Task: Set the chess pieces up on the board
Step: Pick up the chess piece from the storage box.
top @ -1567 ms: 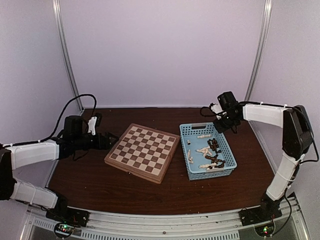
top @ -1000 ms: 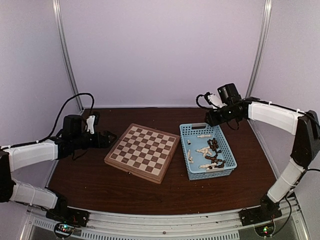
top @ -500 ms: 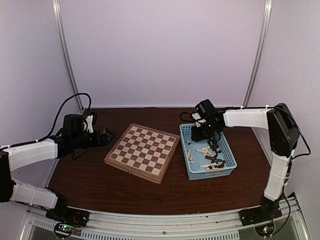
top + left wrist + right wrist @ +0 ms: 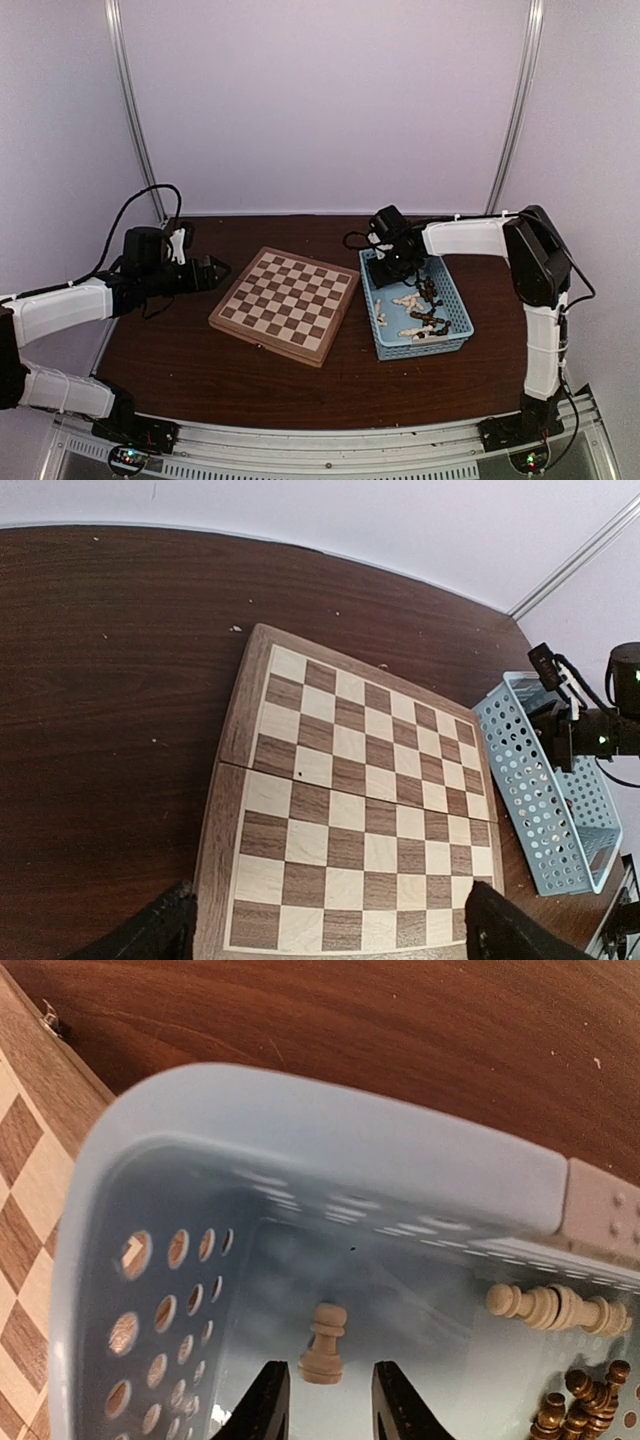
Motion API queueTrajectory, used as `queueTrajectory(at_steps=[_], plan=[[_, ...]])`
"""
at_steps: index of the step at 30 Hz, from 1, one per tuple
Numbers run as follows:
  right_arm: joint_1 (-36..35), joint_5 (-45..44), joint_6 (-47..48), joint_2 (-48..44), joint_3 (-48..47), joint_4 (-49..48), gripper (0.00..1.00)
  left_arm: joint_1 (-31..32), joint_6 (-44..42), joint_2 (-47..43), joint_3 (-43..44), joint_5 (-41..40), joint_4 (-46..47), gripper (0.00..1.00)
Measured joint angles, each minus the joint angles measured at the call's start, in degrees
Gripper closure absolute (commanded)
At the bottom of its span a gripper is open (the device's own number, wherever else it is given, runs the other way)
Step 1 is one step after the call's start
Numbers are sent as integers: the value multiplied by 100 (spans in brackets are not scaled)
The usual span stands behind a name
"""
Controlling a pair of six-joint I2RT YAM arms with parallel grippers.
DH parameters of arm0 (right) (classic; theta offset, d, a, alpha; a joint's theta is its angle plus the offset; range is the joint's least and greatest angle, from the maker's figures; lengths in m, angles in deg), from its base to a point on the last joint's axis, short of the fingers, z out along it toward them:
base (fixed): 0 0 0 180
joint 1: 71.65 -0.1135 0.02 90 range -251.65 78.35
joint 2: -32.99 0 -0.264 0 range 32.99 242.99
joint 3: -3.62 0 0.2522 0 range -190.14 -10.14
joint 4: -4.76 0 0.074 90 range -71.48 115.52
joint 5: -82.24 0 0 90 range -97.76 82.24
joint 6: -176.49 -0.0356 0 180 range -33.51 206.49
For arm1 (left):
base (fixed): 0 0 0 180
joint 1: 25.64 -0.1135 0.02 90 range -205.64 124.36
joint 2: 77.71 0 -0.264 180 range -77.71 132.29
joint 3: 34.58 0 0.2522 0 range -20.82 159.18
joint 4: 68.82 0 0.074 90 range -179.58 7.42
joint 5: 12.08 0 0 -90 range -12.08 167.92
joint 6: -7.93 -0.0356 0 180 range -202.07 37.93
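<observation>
The board (image 4: 287, 303) lies bare on the dark table, with no piece on it. The chess pieces (image 4: 420, 305), cream and dark brown, lie heaped in the light-blue basket (image 4: 371, 312) to its right. My right gripper (image 4: 390, 272) dips into the basket's far left corner. In the right wrist view its jaws (image 4: 328, 1405) stand a little apart, and a cream pawn (image 4: 323, 1343) sits just beyond the tips, untouched. My left gripper (image 4: 213, 270) hovers at the board's left edge, open wide with nothing in it (image 4: 330, 940).
Inside the basket (image 4: 330, 1120) a cream piece (image 4: 555, 1308) lies on its side and dark pieces (image 4: 580, 1405) cluster at the right. The board's corner (image 4: 20, 1210) lies close to the basket's left wall. Bare table surrounds board and basket; walls close off the back.
My right arm has swung left from the basket's far right corner to its far left corner and dropped in, its jaws opening a little. The left gripper has barely shifted.
</observation>
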Motion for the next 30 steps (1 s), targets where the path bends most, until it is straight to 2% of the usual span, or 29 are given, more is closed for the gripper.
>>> queueTrajectory(at_steps=[8,13,18,25,30], plan=[[-13,-234,-17,437,-262,153,76,0,0,0,44,55,-98,7],[-22,-262,-63,452,-273,173,85,0,4,-2,140,94,-179,7],[-22,-236,-103,339,-57,-22,88,0,39,31,267,184,-404,7],[-22,-160,221,-918,1510,-778,88,144,407,505,719,850,-562,13],[-74,195,643,-1945,2321,-1600,85,715,693,809,1110,1255,-608,13]])
